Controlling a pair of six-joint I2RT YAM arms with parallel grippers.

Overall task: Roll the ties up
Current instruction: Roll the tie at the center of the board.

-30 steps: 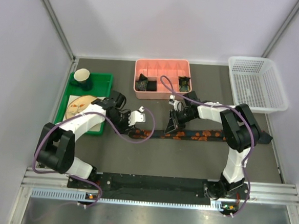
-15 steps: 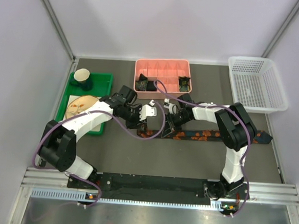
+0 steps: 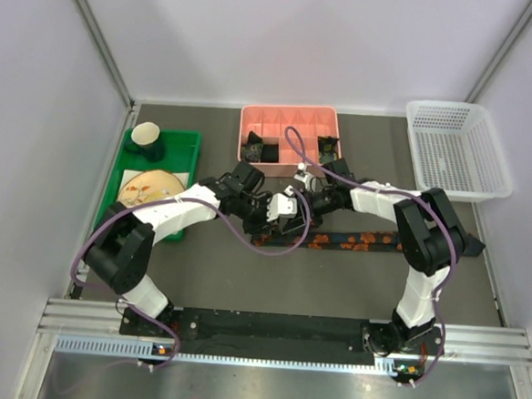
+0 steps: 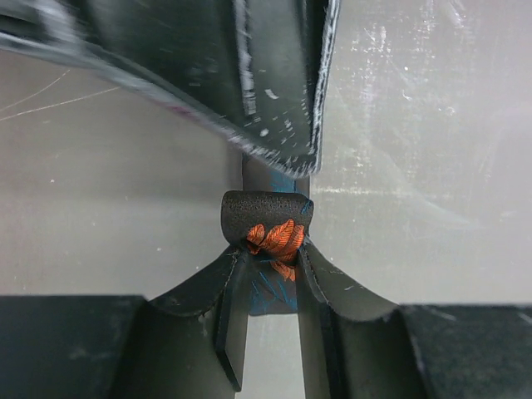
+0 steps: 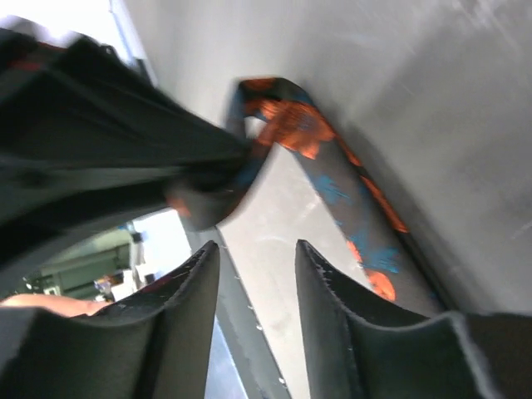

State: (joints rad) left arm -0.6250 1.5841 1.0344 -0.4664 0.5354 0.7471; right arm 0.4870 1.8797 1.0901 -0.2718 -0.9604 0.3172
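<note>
A robotics lab test cell: plain pale panel walls (image 3: 305, 38) on aluminium posts (image 3: 95, 32) enclose a dark grey surface (image 3: 206, 277). A left arm (image 3: 169, 213) and a right arm (image 3: 424, 231) stand by an extruded metal rail (image 3: 484, 341) along the frame's bottom.

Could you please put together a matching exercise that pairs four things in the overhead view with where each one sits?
Things:
1. black fabric necktie with red-orange blotches
2. pink plastic compartment box
3. white plastic mesh basket
4. green rectangular tray

Places:
A. far right corner
B. left side
C. far edge, centre
D. middle, lying lengthwise in front of the right arm

Pairs: 1-D, 2-C, 3-A, 4-B
</note>
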